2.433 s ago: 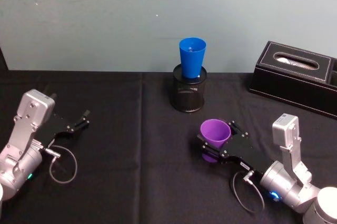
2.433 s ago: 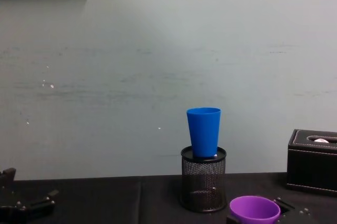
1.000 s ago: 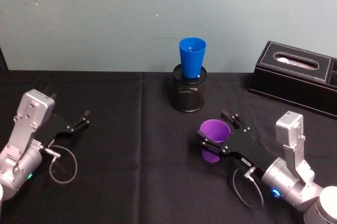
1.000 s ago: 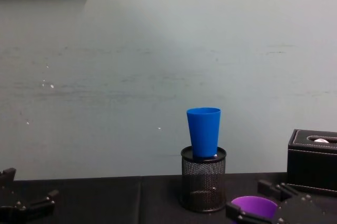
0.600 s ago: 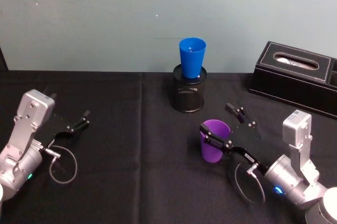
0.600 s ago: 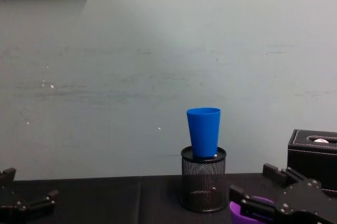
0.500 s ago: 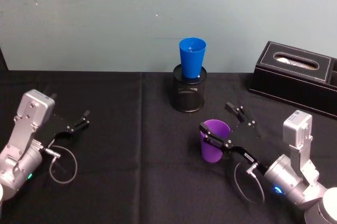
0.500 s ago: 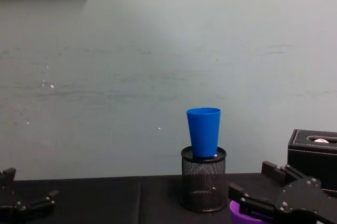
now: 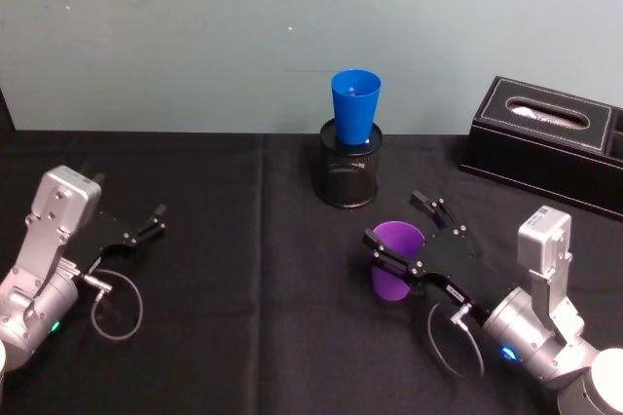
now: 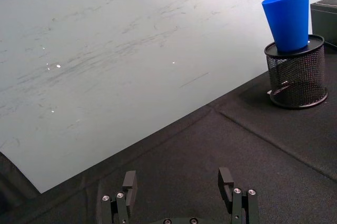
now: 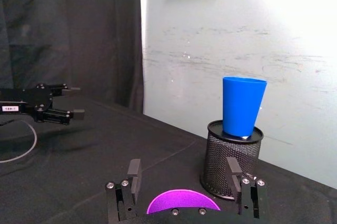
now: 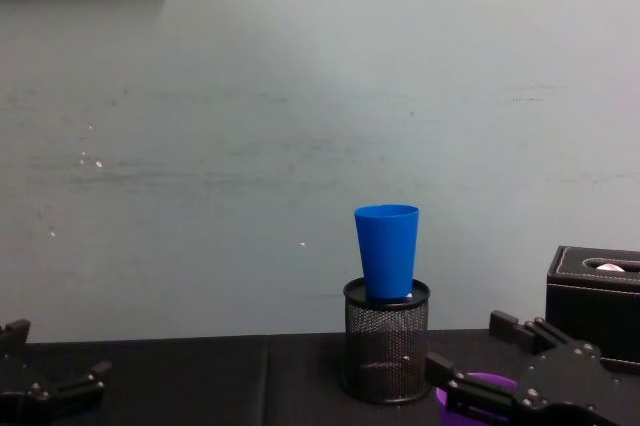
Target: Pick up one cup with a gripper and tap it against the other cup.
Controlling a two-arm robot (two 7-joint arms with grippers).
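Right gripper: its two black fingers are straddling the purple cup, one on each side of the rim, spread apart; whether they are touching the wall I cannot tell, so a firm grip is not showing.
Purple cup: it is standing upright on the black tablecloth, in front of the pen holder and slightly to the robot's right of it; in the right wrist view its rim is lying between the finger plates.
Blue cup: it is sitting upright on top of the upturned black wire-mesh pen holder, near the wall, apart from the purple cup.
Left gripper: it is resting low over the cloth at the robot's far left, fingers apart, holding nothing, well away from both cups.
Step in hand: judging by the pose, the right gripper is releasing the purple cup.
Risk, grip: the cup is tapering and smooth, so a pinch near the rim could be squeezing it out or tilting it.
Risk, tap: the blue cup is only perching on top of the holder, so a hard tap could be tipping it off or knocking the holder over.
Risk, path: the tissue box is lying to the right, well clear.
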